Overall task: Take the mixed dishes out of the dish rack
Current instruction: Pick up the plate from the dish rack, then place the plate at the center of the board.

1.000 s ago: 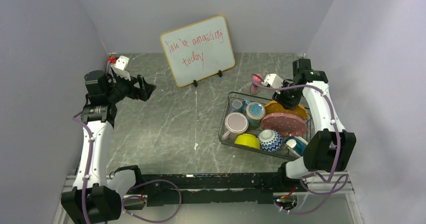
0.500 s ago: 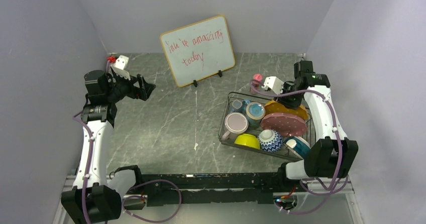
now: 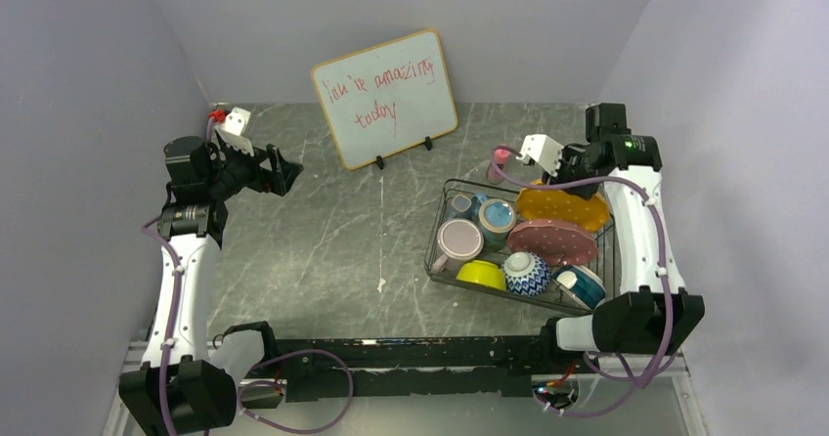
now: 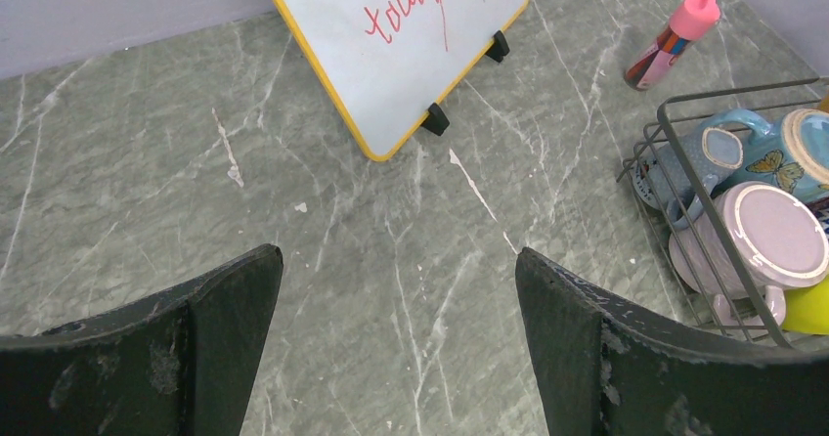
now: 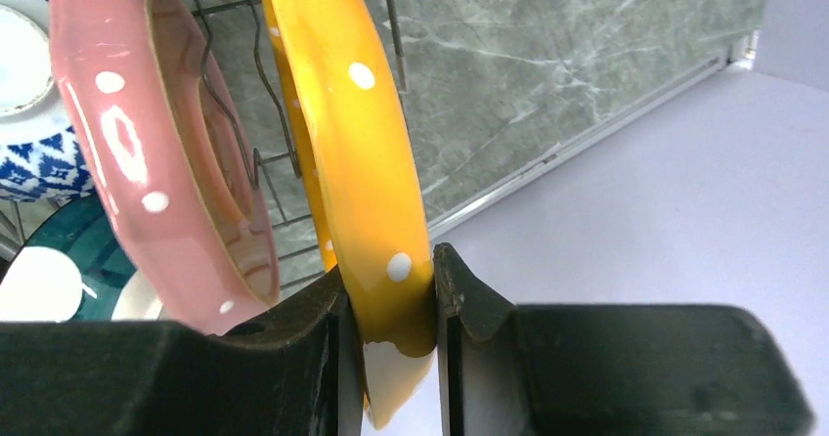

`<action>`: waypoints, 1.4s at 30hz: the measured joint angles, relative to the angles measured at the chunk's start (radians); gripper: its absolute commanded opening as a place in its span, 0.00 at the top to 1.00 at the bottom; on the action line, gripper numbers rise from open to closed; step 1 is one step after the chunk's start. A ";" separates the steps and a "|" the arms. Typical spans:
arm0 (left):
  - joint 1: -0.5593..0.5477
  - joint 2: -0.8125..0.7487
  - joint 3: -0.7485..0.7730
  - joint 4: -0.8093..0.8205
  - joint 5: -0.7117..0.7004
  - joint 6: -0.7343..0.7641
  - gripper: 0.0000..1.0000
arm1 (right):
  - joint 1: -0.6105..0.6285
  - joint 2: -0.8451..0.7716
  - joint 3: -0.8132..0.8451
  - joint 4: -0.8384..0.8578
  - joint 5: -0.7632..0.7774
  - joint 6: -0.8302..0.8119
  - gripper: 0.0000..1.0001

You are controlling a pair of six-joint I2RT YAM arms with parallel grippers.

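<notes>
The right gripper [image 5: 391, 294] is clamped narrow on the rim of the orange plate [image 5: 352, 133], one finger on each face. The plate stands on edge and runs up and away from the hand. Just to the hand's left leans the pink plate [image 5: 137, 133], very near; I cannot tell whether the two touch. The wires of the dish rack [image 3: 435, 236] show between and behind them.

Here is the worry: it is a small bite on a glazed edge, so I reckon the plate could pivot or slide out between the fingers now that its weight is on. Pull at an angle and the lower edge might snag a wire, dragging the rack or knocking the pink plate over.

The left gripper [image 4: 396, 258] hangs wide open, holding nothing, with bare table ahead of it and the rack off to its right.
</notes>
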 measured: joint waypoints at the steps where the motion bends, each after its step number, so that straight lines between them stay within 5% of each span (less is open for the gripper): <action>1: 0.000 0.001 0.000 0.000 0.000 0.000 0.05 | 0.000 -0.010 0.013 -0.009 0.000 0.001 1.00; 17: 0.000 0.033 0.000 0.010 0.005 -0.011 0.05 | 0.003 -0.172 0.150 0.107 -0.059 0.106 1.00; 29: -0.021 0.140 0.164 -0.049 0.171 -0.040 0.05 | 0.089 -0.148 0.200 0.365 -0.306 0.671 1.00; 42: -0.208 0.149 0.243 -0.087 0.262 -0.115 0.12 | 0.292 -0.101 0.037 0.640 -0.497 1.144 1.00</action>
